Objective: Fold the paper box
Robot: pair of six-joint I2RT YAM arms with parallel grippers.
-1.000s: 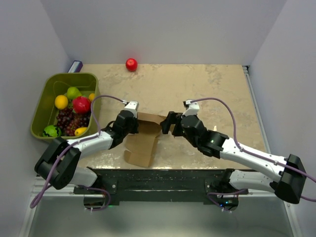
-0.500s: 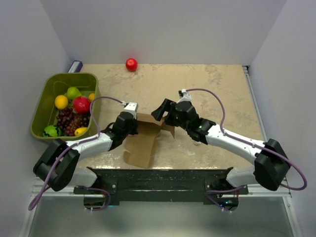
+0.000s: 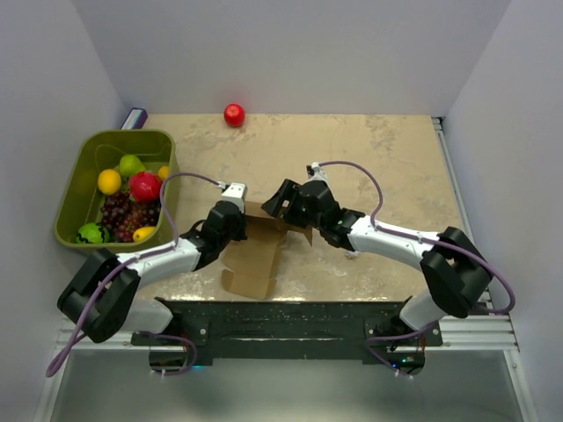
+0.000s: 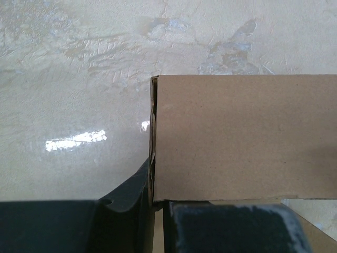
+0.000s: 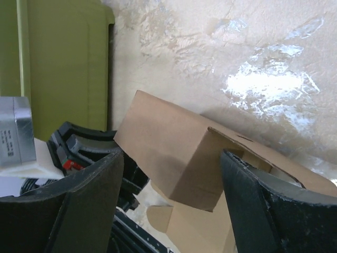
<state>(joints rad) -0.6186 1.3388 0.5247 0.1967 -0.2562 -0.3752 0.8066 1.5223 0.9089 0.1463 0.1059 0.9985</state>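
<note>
The paper box (image 3: 253,259) is brown cardboard, partly folded, lying on the table between both arms with a flap raised at its far end. In the left wrist view a flat panel of the paper box (image 4: 242,132) stands upright, and my left gripper (image 4: 157,197) is shut on its doubled left edge. My left gripper (image 3: 236,214) holds the box's far left corner. My right gripper (image 3: 283,200) hovers over the raised flap. In the right wrist view the folded-up flap of the paper box (image 5: 168,147) sits between the wide-apart fingers of my right gripper (image 5: 171,174), which is open.
A green bin (image 3: 88,145) full of fruit stands at the left edge, close behind my left arm, and the same green bin (image 5: 63,58) shows in the right wrist view. A red ball (image 3: 234,114) lies at the back. A small blue-and-white object (image 3: 134,118) sits beside the bin's far corner.
My right gripper has swung left and away from me onto the box's raised flap, its jaws narrowing a little. The left gripper keeps its hold and place.
</note>
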